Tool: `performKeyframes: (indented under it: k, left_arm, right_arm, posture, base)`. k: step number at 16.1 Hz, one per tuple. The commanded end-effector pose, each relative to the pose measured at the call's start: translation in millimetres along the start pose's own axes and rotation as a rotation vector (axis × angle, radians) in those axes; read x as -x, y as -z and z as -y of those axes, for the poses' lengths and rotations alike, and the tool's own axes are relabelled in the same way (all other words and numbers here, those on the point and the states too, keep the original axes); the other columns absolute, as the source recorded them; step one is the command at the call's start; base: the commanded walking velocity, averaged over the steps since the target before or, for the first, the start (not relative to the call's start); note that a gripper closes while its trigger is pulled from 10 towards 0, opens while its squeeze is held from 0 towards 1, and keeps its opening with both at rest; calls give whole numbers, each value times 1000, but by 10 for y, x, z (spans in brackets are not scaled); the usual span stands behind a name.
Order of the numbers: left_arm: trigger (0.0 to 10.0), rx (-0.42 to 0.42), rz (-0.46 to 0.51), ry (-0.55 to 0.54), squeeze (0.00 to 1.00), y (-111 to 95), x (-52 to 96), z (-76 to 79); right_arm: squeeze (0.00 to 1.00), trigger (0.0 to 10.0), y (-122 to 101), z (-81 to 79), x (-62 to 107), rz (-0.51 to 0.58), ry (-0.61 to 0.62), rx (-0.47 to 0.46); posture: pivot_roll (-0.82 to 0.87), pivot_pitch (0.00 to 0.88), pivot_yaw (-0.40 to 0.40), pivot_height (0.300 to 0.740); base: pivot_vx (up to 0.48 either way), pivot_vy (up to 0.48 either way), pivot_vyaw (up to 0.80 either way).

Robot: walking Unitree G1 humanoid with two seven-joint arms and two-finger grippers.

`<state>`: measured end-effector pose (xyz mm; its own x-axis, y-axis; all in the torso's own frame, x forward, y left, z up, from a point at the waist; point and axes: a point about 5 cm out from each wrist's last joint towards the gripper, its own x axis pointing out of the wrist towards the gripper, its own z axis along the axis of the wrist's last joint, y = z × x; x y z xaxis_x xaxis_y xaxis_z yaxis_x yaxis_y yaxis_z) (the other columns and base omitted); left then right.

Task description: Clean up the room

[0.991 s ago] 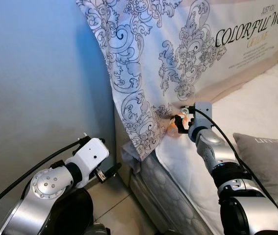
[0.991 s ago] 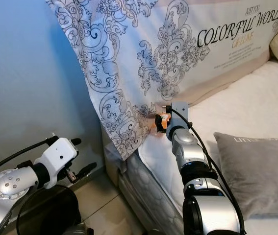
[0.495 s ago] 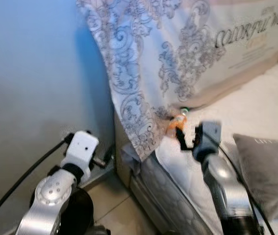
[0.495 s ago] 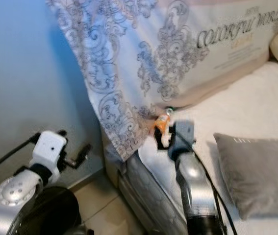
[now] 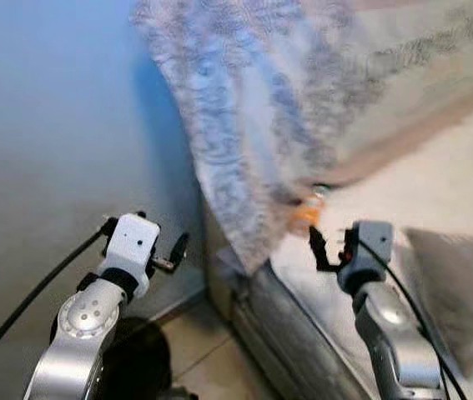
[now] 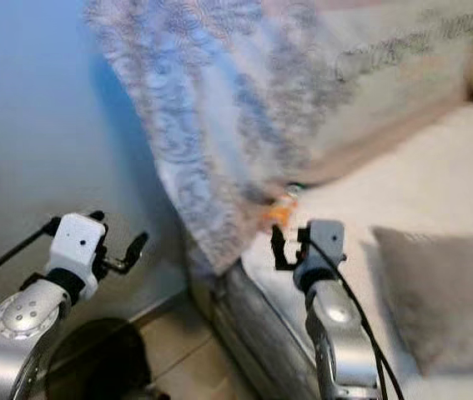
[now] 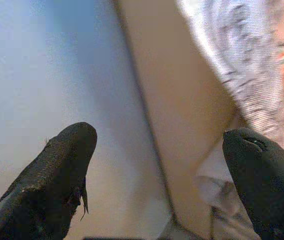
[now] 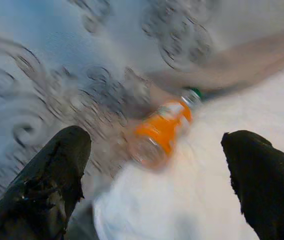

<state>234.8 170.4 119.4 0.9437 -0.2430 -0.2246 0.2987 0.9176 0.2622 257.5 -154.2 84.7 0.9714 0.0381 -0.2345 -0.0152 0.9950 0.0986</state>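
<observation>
A: Room and surfaces?
B: Blue-grey wall (image 5: 61, 125); tiled floor (image 5: 207, 350); bed (image 5: 436, 192) with white sheet, patterned cover (image 5: 244, 117) draped over its headboard, grey pillow (image 5: 461, 283). Head views blurred.

A: Task item?
B: Orange bottle (image 8: 162, 131), green cap, lying on the sheet at the cover's lower edge, near the bed's corner.

A: Grippers?
B: Right gripper (image 8: 157, 180): fingers spread, empty, facing the bottle, apart from it. Left gripper (image 7: 157, 165): fingers spread, empty, beside the bed frame near the wall.

Orange bottle (image 5: 307, 215) (blurred) on bed (image 5: 403, 200)
</observation>
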Motion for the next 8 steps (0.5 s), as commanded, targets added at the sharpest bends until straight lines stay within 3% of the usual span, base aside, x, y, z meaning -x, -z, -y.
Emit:
performKeyframes:
  k: [1, 3, 6, 8]
  left_arm:
    - [10000, -3, -2, 5, 0, 6, -16, -7]
    - [10000, -7, 2, 15, 0, -5, -41, -17]
    - [10000, -13, 3, 14, 0, -2, -57, -17]
    - [10000, -29, -3, 44, 0, 18, -55, 17]
  right_arm:
    - [0, 10000, -69, 8, -13, 18, 8, -9]
    - [0, 10000, -81, 75, -23, 11, 39, 12]
    - [0, 10000, -102, 172, -45, 3, 110, 19]
    - [0, 10000, -105, 229, -55, -12, 130, 60]
  posture:
    - [48, 0, 17, 740]
    - [48, 0, 15, 740]
    - [48, 0, 10, 740]
    - [51, 0, -1, 740]
  base:
    - [311, 0, 800]
    - [311, 0, 800]
    - [295, 0, 0]
    - [0, 0, 0]
